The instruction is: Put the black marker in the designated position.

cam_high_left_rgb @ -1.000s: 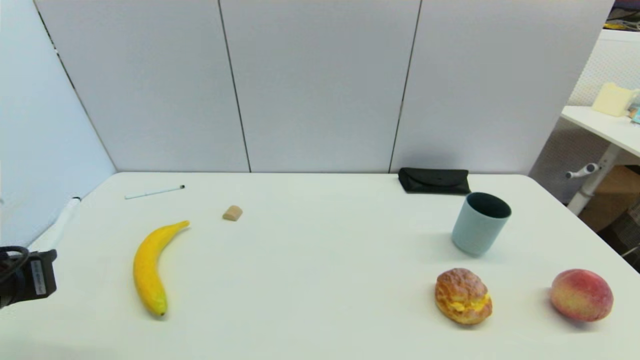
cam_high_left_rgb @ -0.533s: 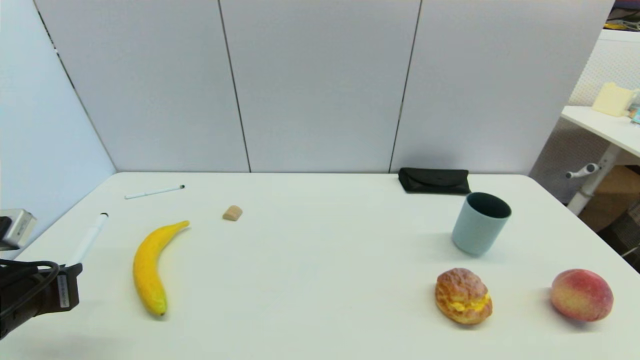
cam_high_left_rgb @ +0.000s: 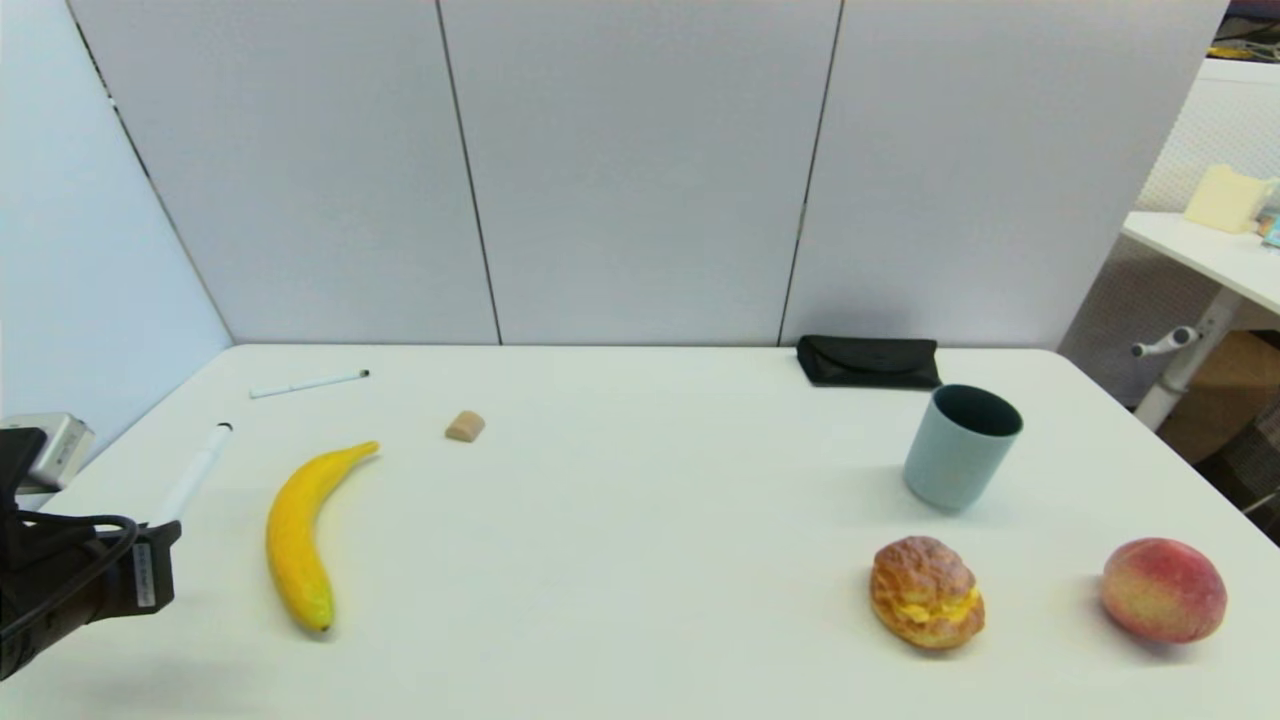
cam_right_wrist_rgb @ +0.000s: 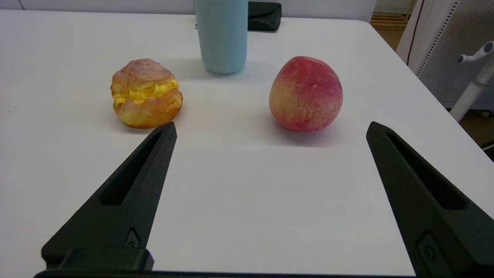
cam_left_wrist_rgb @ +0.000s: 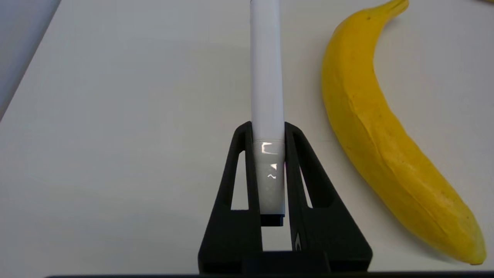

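Observation:
The black marker (cam_high_left_rgb: pixel 196 473), a thick white barrel with a black end, is held at its rear end by my left gripper (cam_left_wrist_rgb: pixel 267 129), which is shut on it. The marker (cam_left_wrist_rgb: pixel 266 69) points away from me, just left of the yellow banana (cam_high_left_rgb: pixel 296 530) and roughly parallel to it. My left arm sits at the table's near left corner. My right gripper (cam_right_wrist_rgb: pixel 271 125) is open over bare table in front of the peach (cam_right_wrist_rgb: pixel 305 93), and it is out of the head view. Nothing on the white tabletop (cam_high_left_rgb: pixel 620 520) marks the designated position.
A thin white pen (cam_high_left_rgb: pixel 308 382) and a small tan block (cam_high_left_rgb: pixel 465 426) lie beyond the banana. On the right stand a light blue cup (cam_high_left_rgb: pixel 960 447), a cream puff (cam_high_left_rgb: pixel 925 592), the peach (cam_high_left_rgb: pixel 1163 588) and a black case (cam_high_left_rgb: pixel 868 361) by the back wall.
My left gripper has lowered the marker closer to the tabletop. The other objects stayed where they were.

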Available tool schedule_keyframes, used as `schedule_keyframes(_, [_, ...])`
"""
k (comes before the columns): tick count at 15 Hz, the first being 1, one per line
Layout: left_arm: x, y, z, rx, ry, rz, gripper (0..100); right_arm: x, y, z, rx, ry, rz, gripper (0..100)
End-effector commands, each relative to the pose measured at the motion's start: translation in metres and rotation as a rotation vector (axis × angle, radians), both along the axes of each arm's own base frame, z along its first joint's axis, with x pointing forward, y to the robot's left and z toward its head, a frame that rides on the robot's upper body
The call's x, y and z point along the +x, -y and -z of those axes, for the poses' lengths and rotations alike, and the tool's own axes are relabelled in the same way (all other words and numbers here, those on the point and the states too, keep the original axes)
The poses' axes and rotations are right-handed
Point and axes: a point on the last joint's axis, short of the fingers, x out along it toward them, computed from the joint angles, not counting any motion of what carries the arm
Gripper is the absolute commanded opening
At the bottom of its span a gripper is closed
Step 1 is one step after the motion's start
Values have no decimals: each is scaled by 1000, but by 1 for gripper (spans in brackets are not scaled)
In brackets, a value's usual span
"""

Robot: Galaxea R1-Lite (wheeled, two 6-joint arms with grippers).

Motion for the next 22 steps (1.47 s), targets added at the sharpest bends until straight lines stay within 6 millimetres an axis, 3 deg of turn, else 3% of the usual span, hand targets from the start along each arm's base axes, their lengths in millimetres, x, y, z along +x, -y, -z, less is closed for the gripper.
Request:
schedule_keyframes(1, [2,0,0,-1,6,-1,0,0,0,0,-1,-1,1,100])
schedule_keyframes(3, [2,0,0,-1,7,-1,0,0,0,0,-1,-1,-1,100])
schedule_keyframes(4, [2,0,0,-1,7,-1,100,0,0,0,-1,-1,1,100])
schedule_keyframes(10, [3,0,-3,4,28,0,100,0,0,0,-1,-1,-1,100])
schedule_keyframes(12, [5,-1,-27,29,150,5,100,0,0,0,-1,-1,1,100])
schedule_keyframes(14, [3,0,-68,95,282,24,100,0,0,0,-1,-1,1,100])
schedule_keyframes(17, [-34,6,-142,157,386,50,100,0,0,0,-1,-1,-1,100])
schedule_keyframes(18, [-52,10,-152,147,381,88,100,0,0,0,-1,-1,1,100])
schedule_keyframes(20, [-87,16,-148,121,374,162,100,0,0,0,-1,-1,1,100])
schedule_keyframes(22, [-118,21,-114,111,351,176,100,0,0,0,-1,-1,1,100])
